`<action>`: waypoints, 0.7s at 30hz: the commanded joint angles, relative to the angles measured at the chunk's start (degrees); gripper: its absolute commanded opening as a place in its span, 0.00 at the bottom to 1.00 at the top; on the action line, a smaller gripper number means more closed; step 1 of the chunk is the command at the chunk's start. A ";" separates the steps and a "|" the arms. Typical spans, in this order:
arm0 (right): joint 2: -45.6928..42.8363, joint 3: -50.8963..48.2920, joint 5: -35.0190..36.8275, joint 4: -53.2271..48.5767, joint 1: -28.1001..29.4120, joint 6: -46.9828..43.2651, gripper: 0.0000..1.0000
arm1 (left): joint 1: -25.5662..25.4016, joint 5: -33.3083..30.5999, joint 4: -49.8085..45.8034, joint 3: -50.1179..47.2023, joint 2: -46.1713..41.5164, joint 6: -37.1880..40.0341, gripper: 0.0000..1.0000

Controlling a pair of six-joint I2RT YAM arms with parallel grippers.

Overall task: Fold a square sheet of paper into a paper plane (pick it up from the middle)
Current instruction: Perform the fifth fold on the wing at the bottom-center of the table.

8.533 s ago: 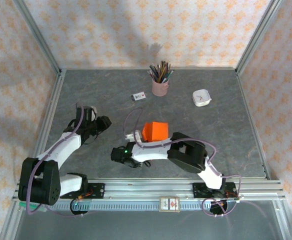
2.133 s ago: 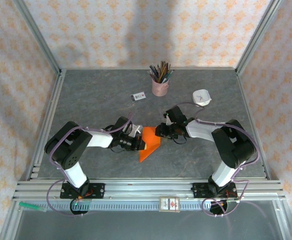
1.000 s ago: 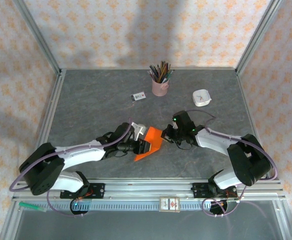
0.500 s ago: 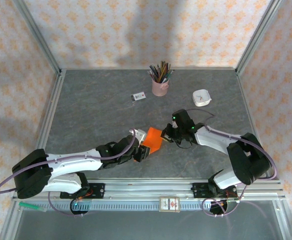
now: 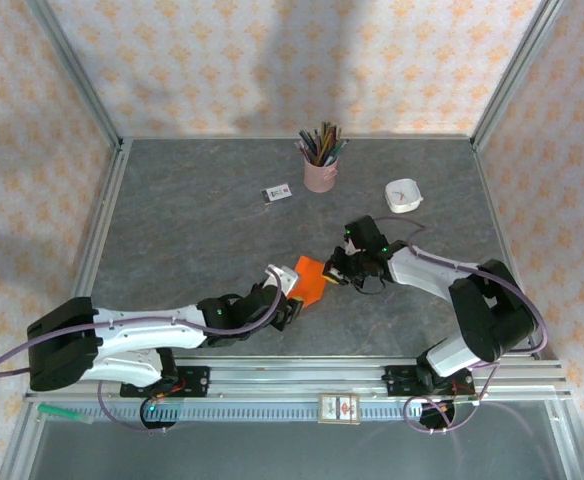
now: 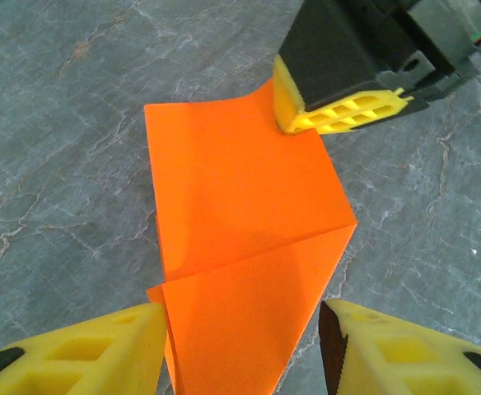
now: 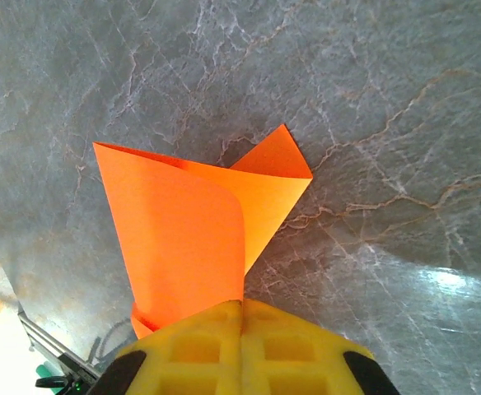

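Two right fingers pinching orange paper, left fingers flanking opposite end

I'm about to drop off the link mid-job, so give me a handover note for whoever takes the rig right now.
Left gripper: open, with a finger on either side of the near end of the paper, not gripping it.
Right gripper: shut on the paper's opposite corner.
Paper: mid-table, between the two grippers.
Done: early folds are in; layers and a crease show.
Left: all further folds; there is no pointed dart shape yet.
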 commanded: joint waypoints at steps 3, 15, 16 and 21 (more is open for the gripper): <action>0.47 2.05 -1.95 -0.85 -0.64 0.72 0.00 | -2.08 -7.69 0.00 1.33 3.57 4.39 0.59; 1.75 3.59 -3.21 -1.28 -1.16 0.15 0.00 | -2.82 -10.71 2.91 3.98 14.23 7.64 0.69; 1.92 3.86 -3.25 -1.48 -1.19 -0.08 0.00 | -2.85 -10.81 3.13 3.97 14.76 7.79 0.72; 2.12 4.17 -3.04 -1.74 -1.27 -0.36 0.00 | -3.17 -11.43 3.28 4.53 16.40 7.90 0.75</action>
